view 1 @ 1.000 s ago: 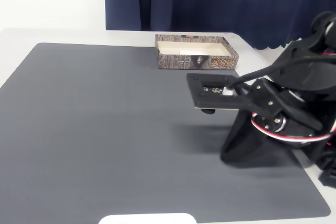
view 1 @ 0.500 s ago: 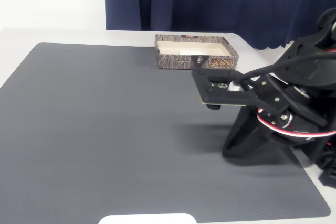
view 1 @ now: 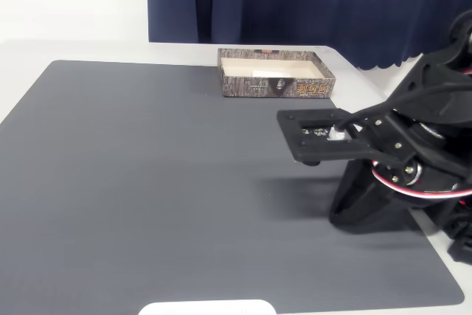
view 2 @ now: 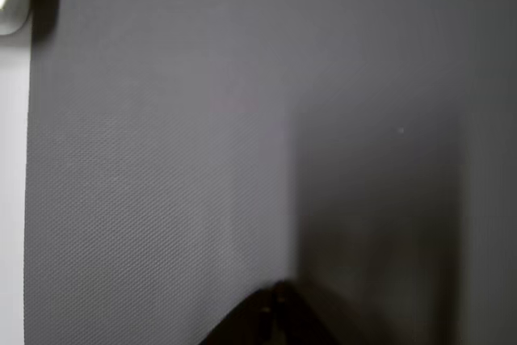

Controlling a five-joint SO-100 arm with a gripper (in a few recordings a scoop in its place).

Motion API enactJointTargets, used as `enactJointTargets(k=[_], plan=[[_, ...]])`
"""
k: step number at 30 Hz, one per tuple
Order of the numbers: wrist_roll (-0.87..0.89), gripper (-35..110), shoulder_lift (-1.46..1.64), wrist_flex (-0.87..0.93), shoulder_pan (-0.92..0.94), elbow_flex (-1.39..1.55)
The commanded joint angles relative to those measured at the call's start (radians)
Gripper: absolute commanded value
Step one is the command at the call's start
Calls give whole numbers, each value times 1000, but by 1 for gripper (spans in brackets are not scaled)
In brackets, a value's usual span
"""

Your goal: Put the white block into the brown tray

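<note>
Black end effector [view 1: 318,138] reaches out level to the left above the dark mat [view 1: 147,182] in the fixed view, at the end of a folded arm [view 1: 413,145] at the right side of the bench [view 1: 74,49]; its jaws are closed. Behind it, apart, sits the brown tray [view 1: 274,86] at the mat's far edge, with a pale slab inside, perhaps the white block [view 1: 267,73].

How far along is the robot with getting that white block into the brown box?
Looks finished: a pale slab, apparently the white block, lies inside the brown tray. Nothing seems in hand; the gripper hovers over the grey mat, away from the tray; it is shut. Nothing obvious remains.
</note>
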Motion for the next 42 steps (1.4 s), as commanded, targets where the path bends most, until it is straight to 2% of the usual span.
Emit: enactJointTargets(k=[1, 42], plan=[[-17, 0, -8, 12, 6, -3], [-18, 1, -8, 14, 8, -3]])
